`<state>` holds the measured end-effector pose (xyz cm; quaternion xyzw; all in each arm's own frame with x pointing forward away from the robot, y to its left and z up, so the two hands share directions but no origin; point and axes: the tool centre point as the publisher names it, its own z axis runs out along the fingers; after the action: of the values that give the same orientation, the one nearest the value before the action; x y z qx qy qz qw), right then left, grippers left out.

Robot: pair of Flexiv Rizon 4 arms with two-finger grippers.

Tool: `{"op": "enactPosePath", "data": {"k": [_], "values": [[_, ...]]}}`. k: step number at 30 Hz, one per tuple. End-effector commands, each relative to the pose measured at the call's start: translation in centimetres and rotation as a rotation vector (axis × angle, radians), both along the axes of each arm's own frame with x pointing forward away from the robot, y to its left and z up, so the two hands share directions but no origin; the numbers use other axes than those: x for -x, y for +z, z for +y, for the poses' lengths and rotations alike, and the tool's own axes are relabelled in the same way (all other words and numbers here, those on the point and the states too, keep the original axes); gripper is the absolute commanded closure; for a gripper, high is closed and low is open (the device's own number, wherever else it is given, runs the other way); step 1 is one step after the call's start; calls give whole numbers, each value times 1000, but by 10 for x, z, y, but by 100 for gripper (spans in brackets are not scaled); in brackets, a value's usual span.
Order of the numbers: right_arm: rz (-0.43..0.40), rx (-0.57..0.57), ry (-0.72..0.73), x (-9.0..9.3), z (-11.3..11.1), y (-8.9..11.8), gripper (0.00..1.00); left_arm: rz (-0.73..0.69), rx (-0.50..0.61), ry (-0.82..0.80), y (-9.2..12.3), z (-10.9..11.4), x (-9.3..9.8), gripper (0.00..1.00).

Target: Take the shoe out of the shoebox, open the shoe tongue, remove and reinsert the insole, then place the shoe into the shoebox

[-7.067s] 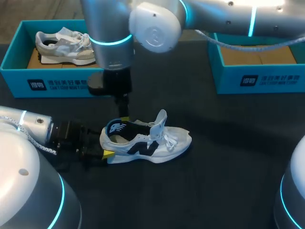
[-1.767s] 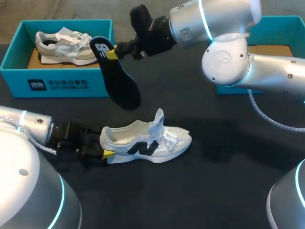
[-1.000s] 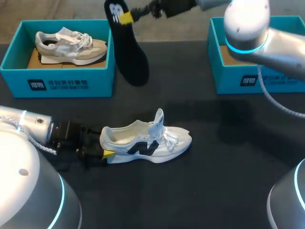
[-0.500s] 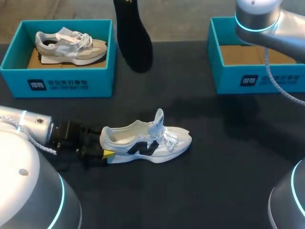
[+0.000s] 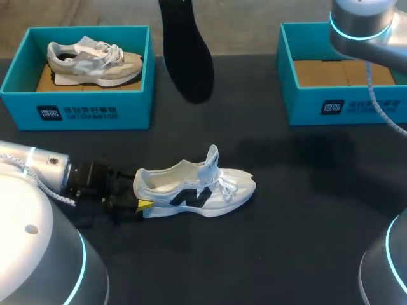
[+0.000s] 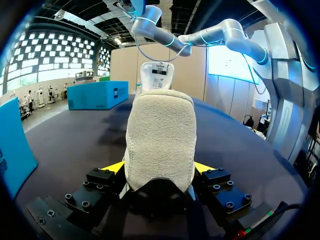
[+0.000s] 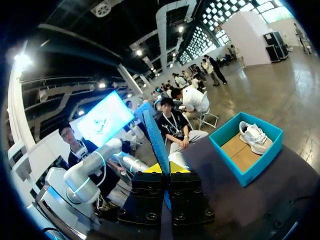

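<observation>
Both fingers of the left end effector [image 6: 159, 170] are clenching the heel of the white shoe [image 5: 197, 187], one on each side. That shoe is standing on its sole on the table [image 5: 286, 216], tongue raised, toe pointing toward my right. The right end effector [image 7: 164, 169] is grasping the dark insole [image 5: 186, 54], which is hanging in the air, well apart from the shoe. Behind, the left shoebox [image 5: 76, 114] is holding a grey shoe [image 5: 95, 60]; the right shoebox [image 5: 343, 108] is showing its cardboard floor.
</observation>
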<state>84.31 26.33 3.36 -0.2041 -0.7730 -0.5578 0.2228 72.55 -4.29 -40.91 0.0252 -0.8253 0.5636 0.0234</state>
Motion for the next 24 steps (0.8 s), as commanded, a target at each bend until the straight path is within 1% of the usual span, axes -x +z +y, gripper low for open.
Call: {"op": "enactPosePath", "data": {"k": [1, 7, 9, 24], "values": [[5, 5, -25, 12, -9, 3, 100, 1, -2, -2, -3, -1, -2, 100], [39, 25, -32, 28, -16, 3, 100, 1, -2, -2, -3, -1, -2, 100], [34, 5, -42, 31, -16, 3, 100, 1, -2, -2, -3, -1, -2, 100], [34, 5, -42, 31, -16, 3, 100, 1, -2, -2, -3, -1, -2, 100]]}}
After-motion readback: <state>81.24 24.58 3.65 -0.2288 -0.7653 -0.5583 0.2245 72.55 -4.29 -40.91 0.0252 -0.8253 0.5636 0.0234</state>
